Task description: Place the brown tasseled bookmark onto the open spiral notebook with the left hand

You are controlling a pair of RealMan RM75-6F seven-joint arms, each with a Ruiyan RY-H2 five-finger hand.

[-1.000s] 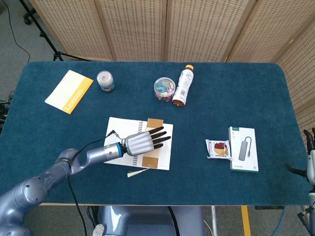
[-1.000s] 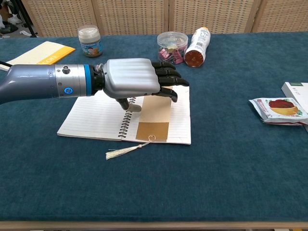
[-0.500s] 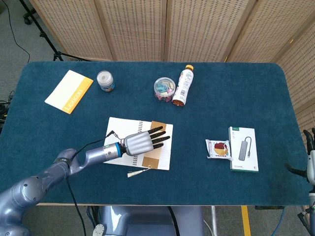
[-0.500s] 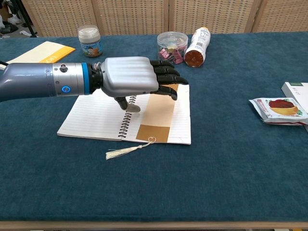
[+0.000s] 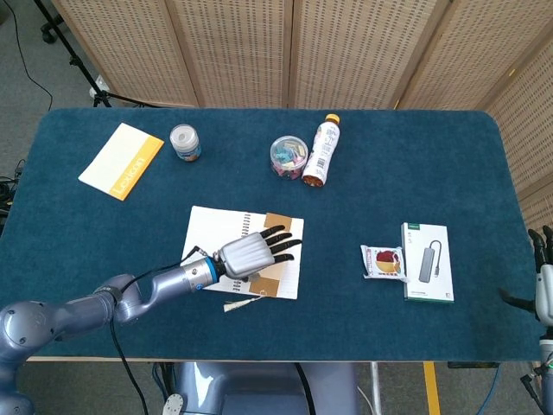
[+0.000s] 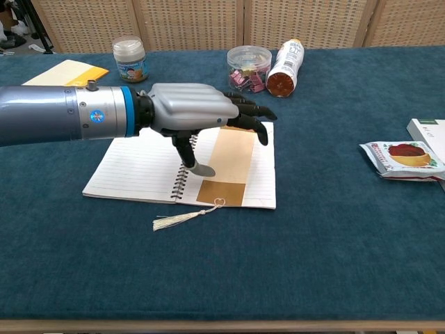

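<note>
The brown bookmark (image 6: 229, 163) lies flat on the right page of the open spiral notebook (image 6: 139, 170). Its pale tassel (image 6: 177, 220) trails off the page's near edge onto the cloth. My left hand (image 6: 195, 115) hovers palm down over the spiral binding, with its fingers spread above the bookmark's far end and nothing in it. In the head view the left hand (image 5: 251, 252) covers the middle of the bookmark (image 5: 276, 222) on the notebook (image 5: 216, 229). Only a sliver of my right hand (image 5: 543, 277) shows at the right edge, and its pose is unclear.
A yellow booklet (image 5: 121, 160), a small jar (image 5: 185, 143), a tub of clips (image 5: 289, 157) and a bottle lying on its side (image 5: 320, 152) line the far side. A snack packet (image 5: 384, 261) and a white box (image 5: 427, 262) lie to the right.
My left hand has risen slightly and its thumb has swung down over the page. The bookmark's far end has shifted right and the notebook has stayed put.
</note>
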